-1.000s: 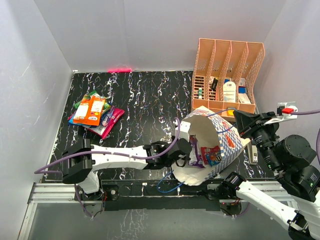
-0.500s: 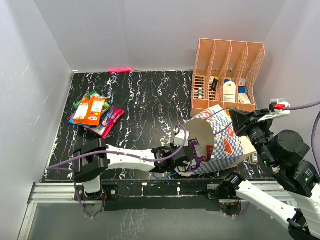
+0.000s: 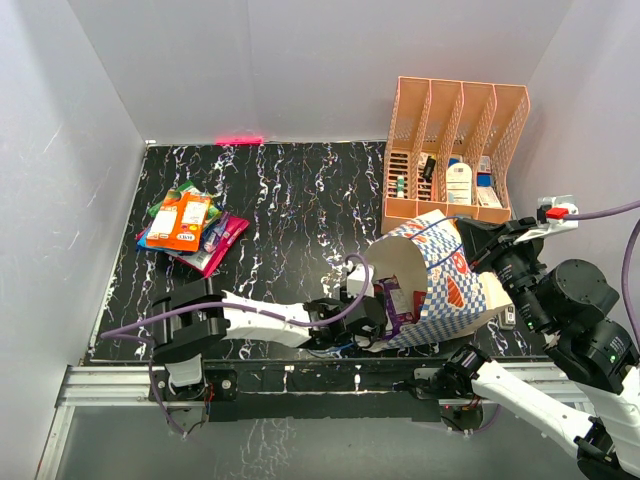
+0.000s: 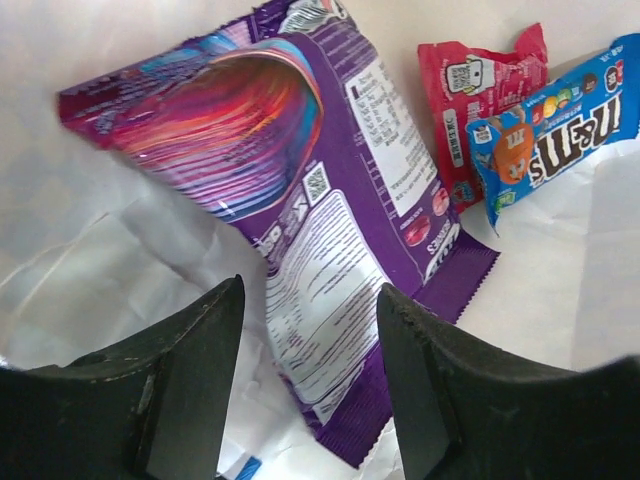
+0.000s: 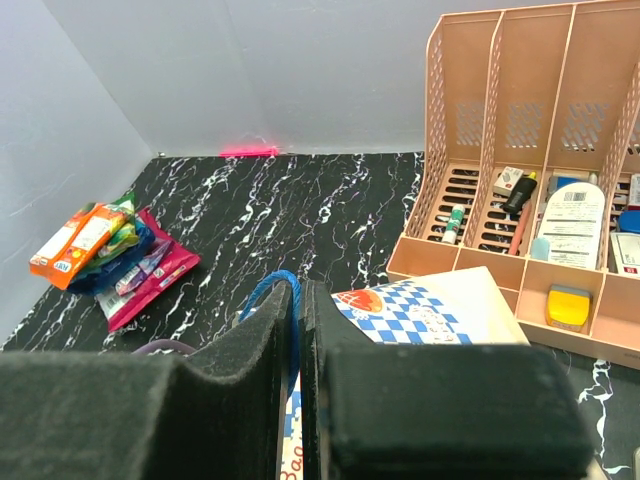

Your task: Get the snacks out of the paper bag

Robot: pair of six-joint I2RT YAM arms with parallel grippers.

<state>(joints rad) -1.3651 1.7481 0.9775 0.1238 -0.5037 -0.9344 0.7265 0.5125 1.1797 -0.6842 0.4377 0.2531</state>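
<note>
- Paper bag [image 3: 450, 290], blue-and-white check outside and cream inside, lies tipped on its side at the near right of the black marbled table [image 3: 290, 200], mouth facing left toward the left arm.
- Right gripper [image 5: 300, 297]: clenched, fingers pressed almost together above the bag, with the blue cord handle [image 5: 272, 292] running into the slit between them. In the overhead view this grip holds the rim up and the mouth open.
- Left gripper [image 3: 365, 322]: low at the bag's mouth, reaching inside. Released; the wrist view shows the two dark fingers [image 4: 190, 390] standing apart with nothing pinched.
- Purple packet [image 4: 300, 200]: flat on the cream inner wall, lying diagonally, its lower end showing in the gap between the left jaws. I cannot tell whether it touches either finger.
- Red packet [image 4: 470, 90]: deeper in the bag, beside the purple one's right edge.
- Blue packet [image 4: 550, 120]: overlapping the red one's right side, tilted, at the far right of the wrist view.
- Pile of packets [image 3: 190, 225]: orange, green, blue and magenta, stacked at the left of the table, well apart from the bag.
- Peach slotted organizer [image 3: 455, 150]: upright at the far right, just behind the bag, small items in its compartments.
</note>
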